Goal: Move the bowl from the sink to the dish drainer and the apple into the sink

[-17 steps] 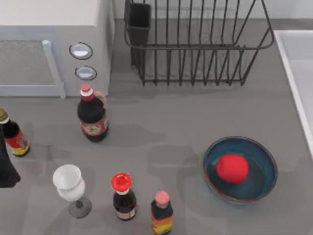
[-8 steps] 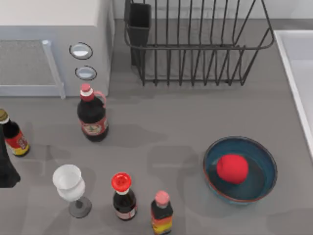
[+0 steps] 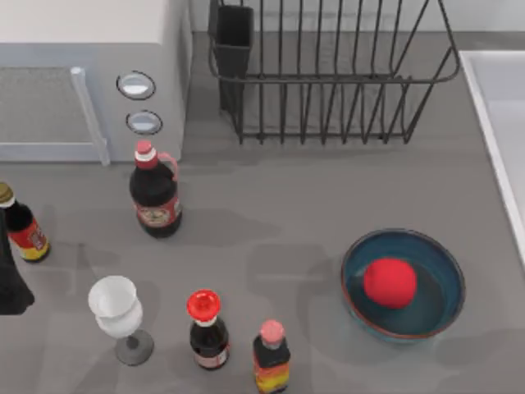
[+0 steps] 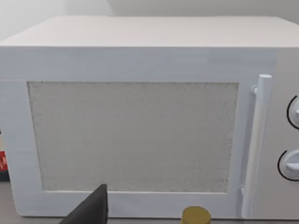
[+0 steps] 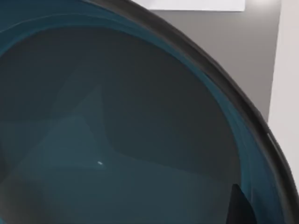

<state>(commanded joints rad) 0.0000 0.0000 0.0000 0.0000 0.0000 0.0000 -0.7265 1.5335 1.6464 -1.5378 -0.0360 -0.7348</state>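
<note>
Bowl (image 3: 404,284), teal with reddish rim: on the grey table (image 3: 287,213) at front right, holding the apple (image 3: 390,282), just left of the sink (image 3: 500,107) that is cut off at the right edge. Dish drainer (image 3: 336,74) at the back, cutlery cup (image 3: 234,37) at its left corner; microwave (image 3: 90,74), four bottles and a wine glass (image 3: 115,308) stand well left. Left arm (image 3: 12,283) at the left edge, finger state cannot be told; the right wrist view looks closely into a teal bowl (image 5: 117,130).

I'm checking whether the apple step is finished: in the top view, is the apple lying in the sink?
No: the apple sits inside the bowl on the grey table, left of the sink at the right edge.
</note>
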